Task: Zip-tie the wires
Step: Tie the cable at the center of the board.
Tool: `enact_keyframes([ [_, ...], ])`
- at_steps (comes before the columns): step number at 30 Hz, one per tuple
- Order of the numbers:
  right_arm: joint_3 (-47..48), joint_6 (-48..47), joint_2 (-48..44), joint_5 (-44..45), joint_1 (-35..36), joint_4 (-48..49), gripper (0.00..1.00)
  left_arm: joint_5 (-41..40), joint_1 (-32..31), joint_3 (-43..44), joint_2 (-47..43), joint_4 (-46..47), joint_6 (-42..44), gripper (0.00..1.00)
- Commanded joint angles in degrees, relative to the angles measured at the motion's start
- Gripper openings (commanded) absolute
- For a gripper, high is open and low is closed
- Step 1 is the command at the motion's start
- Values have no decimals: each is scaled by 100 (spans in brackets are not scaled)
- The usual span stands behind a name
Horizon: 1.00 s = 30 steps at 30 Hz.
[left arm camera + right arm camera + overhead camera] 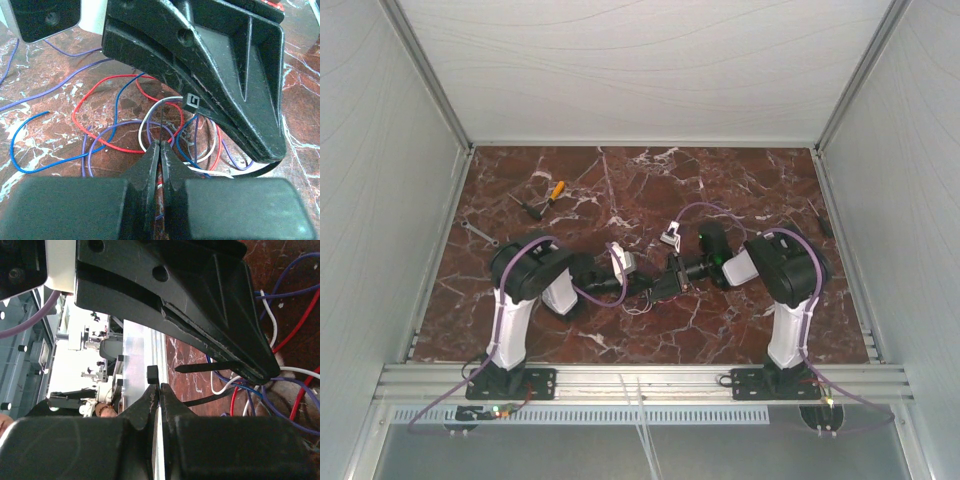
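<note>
The wires (pixel 141 131) are thin red, blue, purple and white strands in loose loops on the marble, also in the right wrist view (pixel 233 399) and top view (pixel 640 305). A black zip tie runs round part of them; its head (pixel 191 102) sits just above my right gripper's tips (pixel 152 374) and its strap (pixel 210 399) leads back to the wires. My left gripper (pixel 161 145) is shut on the thin tail below the head. My right gripper (pixel 160 387) is shut on the tie at the head. Both grippers meet mid-table, left (pixel 653 286) and right (pixel 672 274).
An orange-handled tool (pixel 552 193) and a small wrench (pixel 480 233) lie at the back left. A small white part of my right gripper shows just behind the grippers. The table's metal front rail (pixel 135 355) is some way in front of the wires.
</note>
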Motion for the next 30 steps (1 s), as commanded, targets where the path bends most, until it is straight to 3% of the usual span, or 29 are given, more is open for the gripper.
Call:
enact_keyframes([
  [1,31,406,88,-177,29,656,0,144,-40,16,-158,1460,37,0],
  [30,-266,1302,546,-234,-119,2093,0,43,-71,12,-168,1460,114,0],
])
